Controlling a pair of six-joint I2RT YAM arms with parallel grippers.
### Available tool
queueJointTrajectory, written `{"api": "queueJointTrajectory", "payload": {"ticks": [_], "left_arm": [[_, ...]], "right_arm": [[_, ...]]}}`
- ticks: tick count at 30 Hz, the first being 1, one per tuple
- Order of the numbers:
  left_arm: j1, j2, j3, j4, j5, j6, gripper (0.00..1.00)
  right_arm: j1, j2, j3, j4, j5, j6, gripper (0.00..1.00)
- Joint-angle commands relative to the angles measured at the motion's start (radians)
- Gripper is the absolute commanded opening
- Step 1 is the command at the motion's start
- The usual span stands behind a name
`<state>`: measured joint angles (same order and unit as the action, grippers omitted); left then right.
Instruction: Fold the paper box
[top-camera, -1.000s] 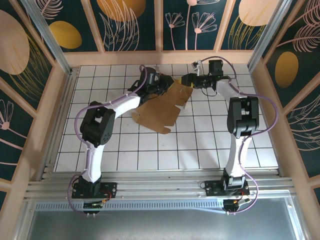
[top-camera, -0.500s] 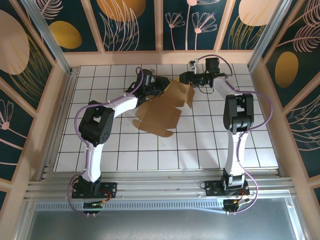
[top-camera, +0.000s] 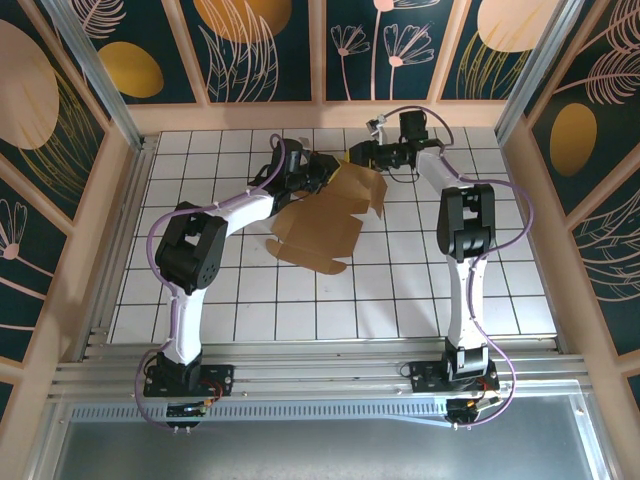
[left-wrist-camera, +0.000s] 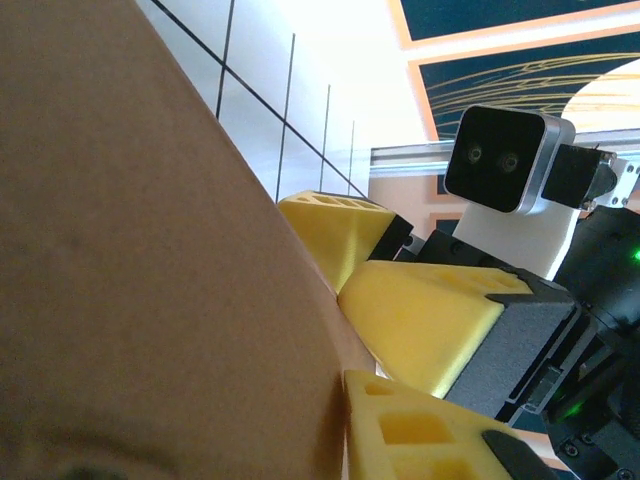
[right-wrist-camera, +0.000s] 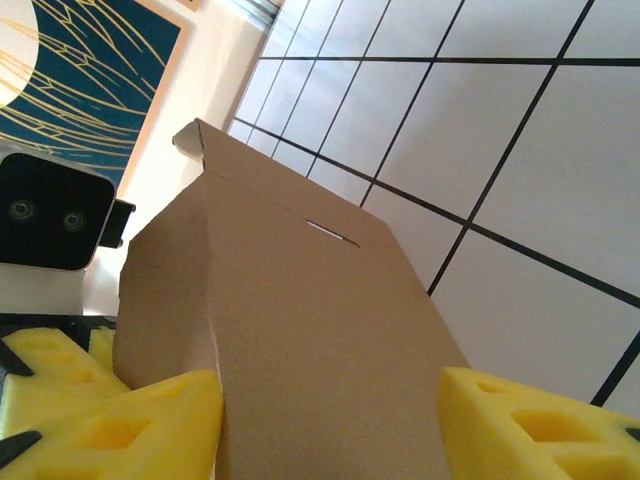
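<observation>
Box (top-camera: 320, 225) lies part-flat at far-ctr of bench (top-camera: 400, 290), one flap raised. L hand (top-camera: 322, 172) nearly shut, pinching box's far-left edge. R hand (top-camera: 362, 157) abt half open, flap between fingers. Card looks light and stiff but prob creases easy, so grip near fold lines.

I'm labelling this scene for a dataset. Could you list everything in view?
paper box: one, brown, partly folded sheet on the far middle of the table
table: one, white tiles with black lines, under everything
wall panels: several, dark blue with gold and pink plant patterns, around the table
metal rails: several, silver, along the near edge
left arm: one, white and black, reaching to the box's far left
right arm: one, white and black, reaching to the box's far right
left tool: one, yellow fingers, closed on the box's edge
right tool: one, yellow fingers, open astride a flap
</observation>
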<state>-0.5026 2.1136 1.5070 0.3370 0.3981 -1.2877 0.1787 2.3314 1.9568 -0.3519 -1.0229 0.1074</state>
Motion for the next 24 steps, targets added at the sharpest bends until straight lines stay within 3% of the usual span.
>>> {"api": "queueJointTrajectory", "payload": {"ticks": [1, 7, 10, 17, 24], "left_arm": [[0.009, -0.026, -0.016, 0.010, 0.010, -0.016, 0.17], [0.014, -0.046, -0.026, -0.008, -0.021, 0.008, 0.26], [0.018, -0.044, -0.024, -0.021, -0.027, 0.011, 0.25], [0.021, -0.034, -0.024, -0.009, -0.030, -0.002, 0.22], [0.022, -0.041, -0.023, -0.011, -0.030, -0.003, 0.22]], "right_arm": [[0.017, 0.018, -0.002, -0.043, -0.012, -0.021, 0.58], [0.015, 0.022, -0.008, -0.047, 0.011, -0.008, 0.53], [0.017, -0.005, -0.013, -0.029, -0.008, 0.005, 0.62], [0.014, -0.066, -0.028, -0.028, -0.046, -0.005, 0.63], [0.016, -0.038, -0.042, -0.008, -0.112, -0.006, 0.72]]}}
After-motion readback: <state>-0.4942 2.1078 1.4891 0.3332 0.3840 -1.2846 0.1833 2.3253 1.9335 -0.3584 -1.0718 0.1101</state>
